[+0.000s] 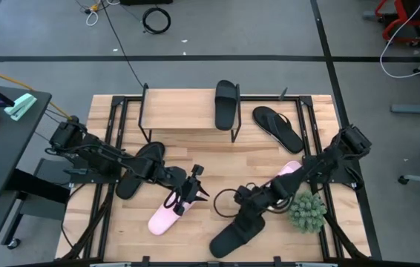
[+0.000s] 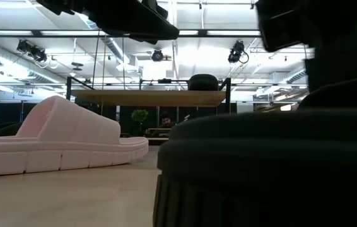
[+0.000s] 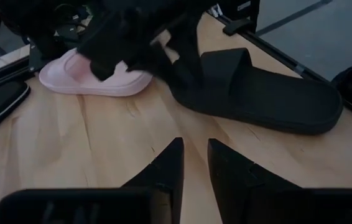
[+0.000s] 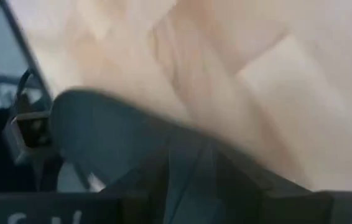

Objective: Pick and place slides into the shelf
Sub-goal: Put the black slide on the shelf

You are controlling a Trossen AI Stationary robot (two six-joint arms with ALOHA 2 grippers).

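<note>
High view, near edge first, everything placed off the shelf [image 1: 188, 111].

- Farthest from shelf: black broad-band slide [image 1: 234, 233], flat on the tabletop [image 1: 195, 159]. Long axis diagonal, far end aimed well to the right of the shelf.
- Right gripper [image 1: 251, 202] on that slide's shelf-side end, at the band. Hold or no hold: cannot tell, right wrist view too smeared. Contact looks likely, lift unconfirmed.
- About as far from shelf, but toward its left end: pale pink slide [image 1: 164, 216], also diagonal. Left gripper [image 1: 189, 193] at its shelf-side tip.
- Left wrist view: jaws a narrow slot apart, nothing between, bare wood below. Empty.
- Closer to shelf: second pink slide [image 1: 290, 172] under the right arm. Dark sandal [image 1: 139, 172] under the left arm, type not readable.
- Green plant ball [image 1: 306, 211] just beside the right arm. Not a target.
- Just off shelf's right end: thong flip-flop [image 1: 277, 127] on the tabletop.
- On shelf top board, right end: one black slide [image 1: 226, 104], long axis across the board.

Judgement:
- Right arm clearly nearer the black slide, so that pick belongs to it.
- Slide axis skewed against the one already shelved, so needs a wrist turn on the way.
- Free board only on the left side of the shelved slide, so aim there.
</note>
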